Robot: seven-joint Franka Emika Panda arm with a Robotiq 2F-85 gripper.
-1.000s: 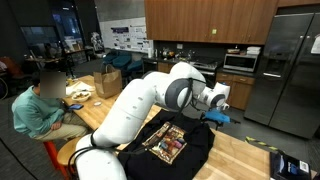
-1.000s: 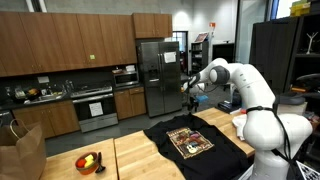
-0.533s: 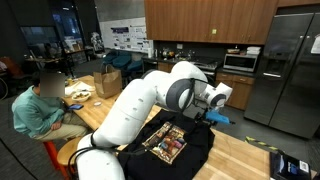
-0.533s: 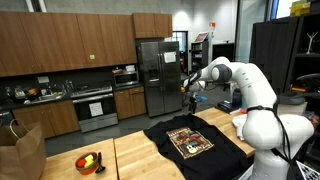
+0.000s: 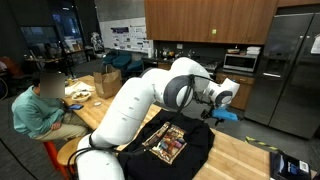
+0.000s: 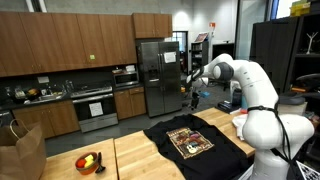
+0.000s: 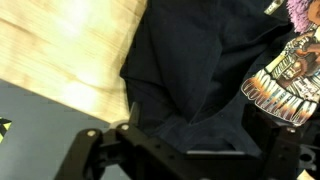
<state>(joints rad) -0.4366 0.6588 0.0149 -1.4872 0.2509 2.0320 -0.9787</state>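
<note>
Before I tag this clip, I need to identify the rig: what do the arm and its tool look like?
The arm is glossy white, built of thick rounded segments with dark grey joint caps. A blue part sits by the wrist. The tool is black, with jointed linkage fingers.

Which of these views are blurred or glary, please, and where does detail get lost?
Wrist view: soft throughout, the gripper a dark blur at the bottom edge, glare bleaching the wooden table. Both exterior views: evenly lit and sharper, though the black T-shirt swallows its folds.
</note>
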